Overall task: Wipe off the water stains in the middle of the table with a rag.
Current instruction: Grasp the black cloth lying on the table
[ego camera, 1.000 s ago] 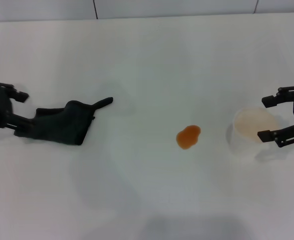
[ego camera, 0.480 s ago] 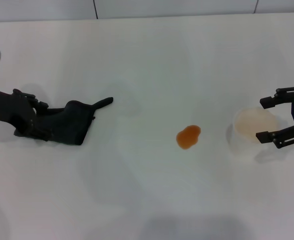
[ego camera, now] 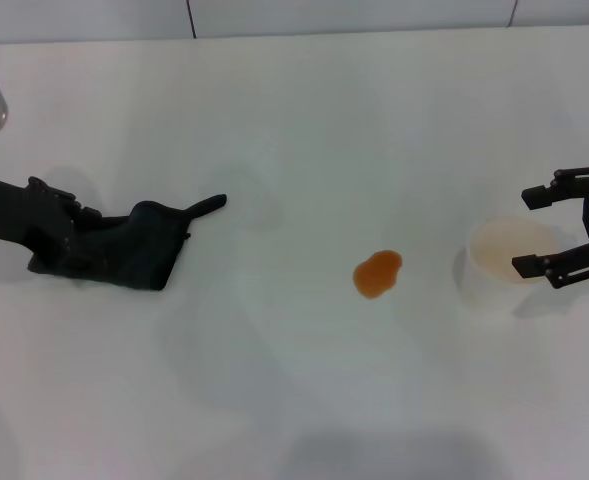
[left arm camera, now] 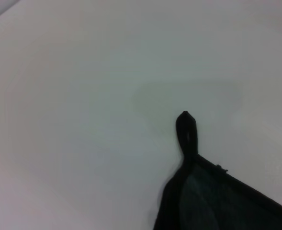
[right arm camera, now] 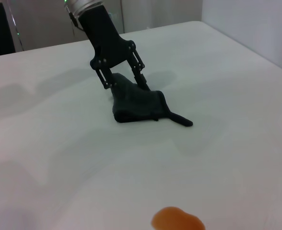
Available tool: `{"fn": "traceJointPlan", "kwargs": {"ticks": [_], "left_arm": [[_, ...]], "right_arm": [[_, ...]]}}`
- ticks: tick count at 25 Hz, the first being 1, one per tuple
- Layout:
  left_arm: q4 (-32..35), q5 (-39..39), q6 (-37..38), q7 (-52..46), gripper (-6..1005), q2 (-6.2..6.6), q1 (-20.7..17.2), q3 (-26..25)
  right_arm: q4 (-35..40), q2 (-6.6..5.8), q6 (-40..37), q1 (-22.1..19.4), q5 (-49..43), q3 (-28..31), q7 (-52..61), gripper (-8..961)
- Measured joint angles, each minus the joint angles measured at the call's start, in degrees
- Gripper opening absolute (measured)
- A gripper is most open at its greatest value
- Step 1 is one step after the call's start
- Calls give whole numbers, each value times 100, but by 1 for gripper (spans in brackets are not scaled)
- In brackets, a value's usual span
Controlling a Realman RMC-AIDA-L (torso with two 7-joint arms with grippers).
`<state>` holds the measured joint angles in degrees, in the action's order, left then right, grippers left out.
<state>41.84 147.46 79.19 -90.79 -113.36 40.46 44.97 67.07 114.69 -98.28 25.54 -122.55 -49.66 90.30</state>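
Left end effector (ego camera: 69, 240): at left edge of head view, arm reaching in from the left, angled down onto the near end of the rag; fingers (right arm camera: 141, 81) straddling the cloth, touching it; clamped or not, cannot tell.
Rag (ego camera: 134, 250): dark, bunched, lying on the worktop at centre left, thin pointed tab aimed toward the upper right.
Water stains (ego camera: 378, 272): small orange two-lobed blotch, right of frame centre, well apart from the rag.
Right end effector (ego camera: 564, 225): at right edge, fingers spread apart above a white paper cup (ego camera: 504, 262), grasping nothing.
Worktop (ego camera: 294, 130): plain white.
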Motion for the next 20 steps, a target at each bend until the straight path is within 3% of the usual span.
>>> {"fn": "traceJointPlan", "kwargs": {"ticks": [8,13,20], "left_arm": [[-44,11,-190,-70,491,-9,9,12],[-90,14,-256,-92,246,-16,8,24],[-193,19,-261,-322,130,-48,21,482]], "right_arm": [[-13,0,58,12,-5,-10,-3,873],[-27,0,99,13,-2,-15,-4,873],[-25,0,60,12,27,-22,-4,873]]}}
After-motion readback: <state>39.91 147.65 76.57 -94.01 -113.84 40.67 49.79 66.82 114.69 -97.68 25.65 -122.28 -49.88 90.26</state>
